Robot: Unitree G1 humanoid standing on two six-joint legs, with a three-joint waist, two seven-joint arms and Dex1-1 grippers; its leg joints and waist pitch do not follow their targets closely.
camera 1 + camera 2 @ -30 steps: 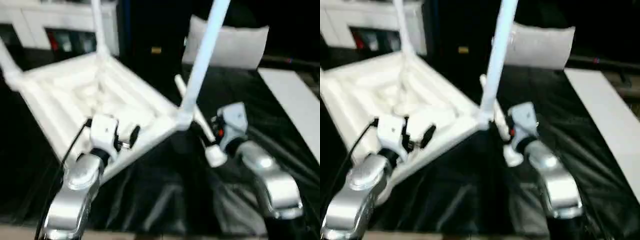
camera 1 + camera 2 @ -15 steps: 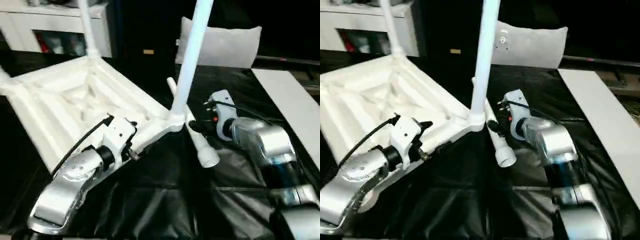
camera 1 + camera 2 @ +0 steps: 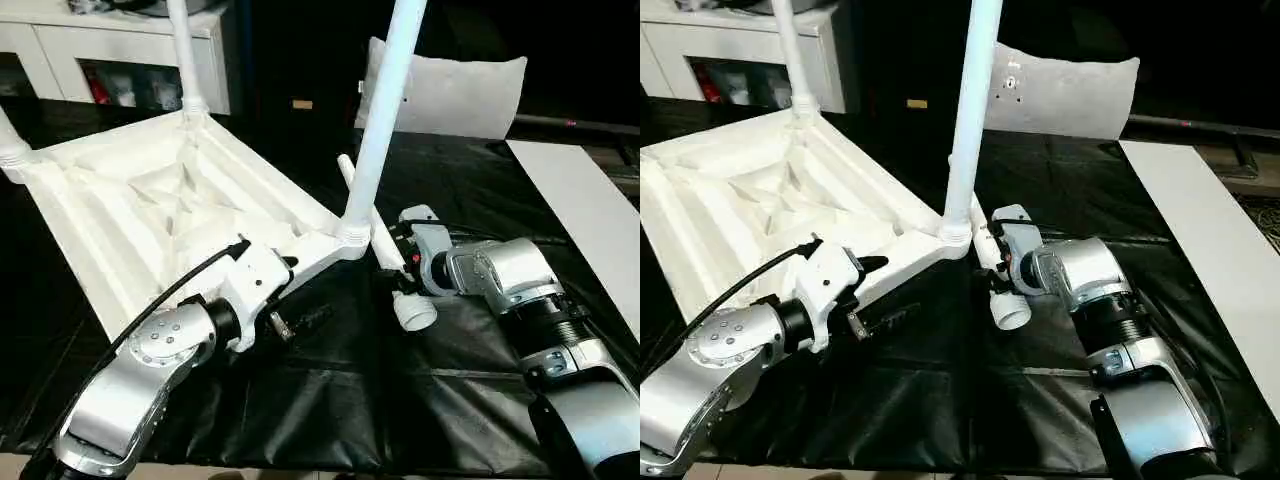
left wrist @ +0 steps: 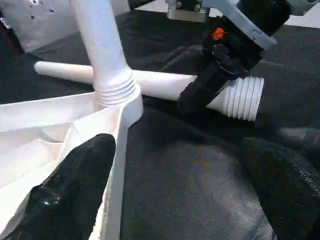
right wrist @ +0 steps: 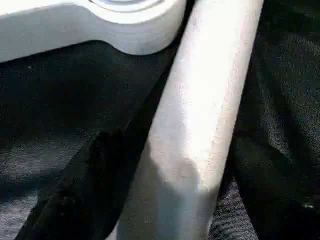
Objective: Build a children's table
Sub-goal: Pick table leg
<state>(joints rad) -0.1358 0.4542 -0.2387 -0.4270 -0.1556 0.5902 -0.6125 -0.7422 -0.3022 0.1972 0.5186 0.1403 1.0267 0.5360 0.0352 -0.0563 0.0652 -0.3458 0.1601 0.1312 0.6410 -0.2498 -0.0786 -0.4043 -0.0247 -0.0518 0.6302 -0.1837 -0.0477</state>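
The children's table top (image 3: 130, 215) lies upside down on the black cover, ribs facing up. A leg (image 3: 385, 110) stands screwed into its near right corner socket, and two others rise at the far (image 3: 185, 60) and left (image 3: 10, 140) corners. A loose leg (image 3: 362, 200) lies on the cover beside that near corner, its threaded collar (image 3: 415, 312) towards me. My right gripper (image 3: 394, 268) is open and straddles the loose leg just above the collar, with a finger (image 5: 70, 200) close on each side. My left gripper (image 3: 300, 292) is open at the top's near rim, holding nothing.
A white cabinet (image 3: 120, 50) stands behind the table at the far left. A pale cushion-like panel (image 3: 450, 95) leans at the back. A long white board (image 3: 585, 210) runs along the right. Bare black cover (image 3: 330, 400) lies in front of my arms.
My right forearm has swung round and its gripper now sits over the loose leg, fingers drawing in. My left gripper has slid along the top's near rim. The view itself has shifted.
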